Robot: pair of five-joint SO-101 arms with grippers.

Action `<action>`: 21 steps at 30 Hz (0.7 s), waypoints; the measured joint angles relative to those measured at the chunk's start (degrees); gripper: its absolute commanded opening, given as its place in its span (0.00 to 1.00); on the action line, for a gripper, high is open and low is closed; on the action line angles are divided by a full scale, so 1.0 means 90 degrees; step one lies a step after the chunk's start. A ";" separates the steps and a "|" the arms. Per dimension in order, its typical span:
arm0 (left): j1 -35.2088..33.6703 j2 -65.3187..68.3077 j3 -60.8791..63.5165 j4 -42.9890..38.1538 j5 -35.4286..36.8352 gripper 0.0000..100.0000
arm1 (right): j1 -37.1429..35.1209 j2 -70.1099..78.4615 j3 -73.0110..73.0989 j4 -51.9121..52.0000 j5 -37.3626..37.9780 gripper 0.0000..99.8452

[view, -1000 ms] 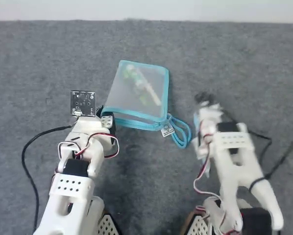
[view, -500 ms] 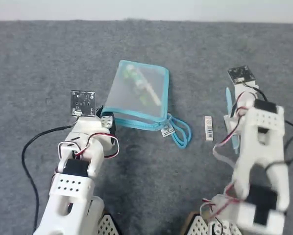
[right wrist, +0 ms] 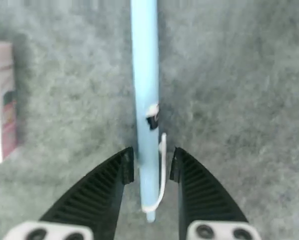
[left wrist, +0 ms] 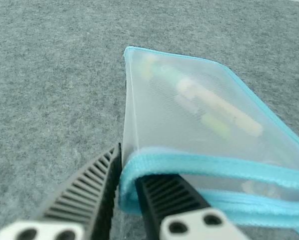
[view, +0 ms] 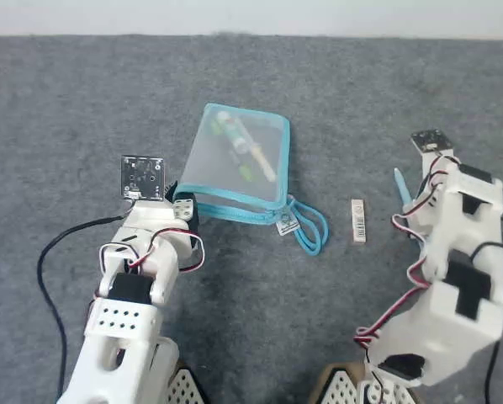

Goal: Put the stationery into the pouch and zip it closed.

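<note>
Grey felt mat [view: 83, 93], pale wall [view: 251, 15]

Light is falling soft and even from overhead across the grey mat [view: 83, 101]. Left arm [view: 146, 252] is casting just a faint diffuse shadow beside it. Pouch [view: 239, 164] is showing bright and translucent. Pen [right wrist: 144, 75] is dropping a thin soft shadow along one side.

The left arm [view: 134, 290] and the right arm [view: 457, 278] are wearing white plastic shells over black motor blocks. Red, white and black wires [view: 199, 252] are looping past their joints, and a black cable [view: 41, 268] is trailing from the left arm. The left hand [left wrist: 128, 165] and the right hand [right wrist: 152, 153] are showing black ribbed fingers [right wrist: 107, 187] on pale mounts with round screw holes.
</note>
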 measured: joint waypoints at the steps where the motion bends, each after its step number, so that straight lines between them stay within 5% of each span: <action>1: 0.0000 0.0000 0.0000 0.0000 0.0000 0.01 | 0.0000 -0.0195 0.0137 0.0000 0.0000 0.12; 21: 0.0000 0.0000 0.0000 0.0000 0.0000 0.01 | 0.0400 -0.0957 0.1563 -0.0967 0.0469 0.11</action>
